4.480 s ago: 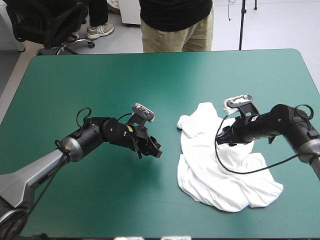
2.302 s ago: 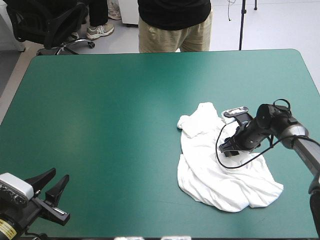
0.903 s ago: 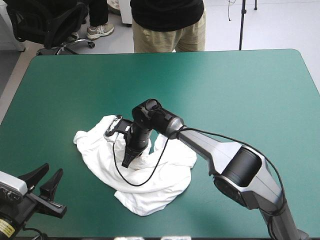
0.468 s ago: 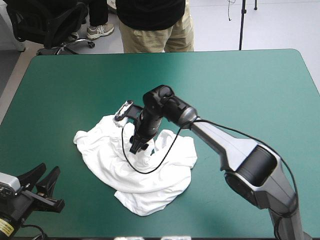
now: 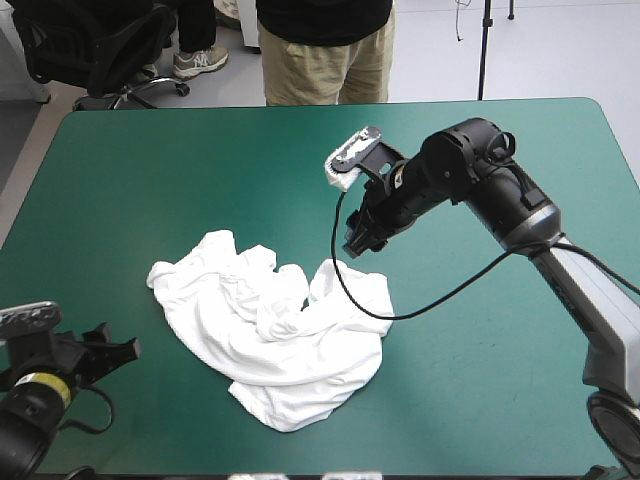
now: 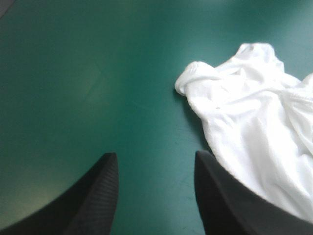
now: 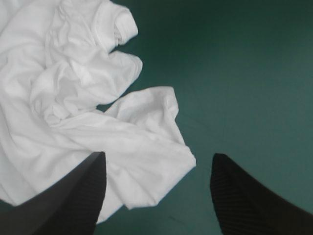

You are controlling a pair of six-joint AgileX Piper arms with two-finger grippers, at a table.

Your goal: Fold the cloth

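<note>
Looking down from the high view, I saw the teal-green tabletop (image 5: 200, 170) carrying the T-shirt (image 5: 270, 340), a crumpled white heap left of centre. My right hand (image 5: 360, 240) hung raised beyond it, clear of it; my left hand (image 5: 115, 342) hung raised by the near left corner. My left wrist view showed its fingers (image 6: 93, 200) wide apart, the T-shirt (image 6: 254, 122) ahead. My right wrist view showed fingers wide, empty, above the T-shirt's (image 7: 88, 112) edge.

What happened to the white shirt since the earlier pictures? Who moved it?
The right gripper dragged the T-shirt from the right side of the table to left of centre, let go, and rose away, open. The left gripper withdrew to the near left corner, open. The T-shirt is still a crumpled heap.
</note>
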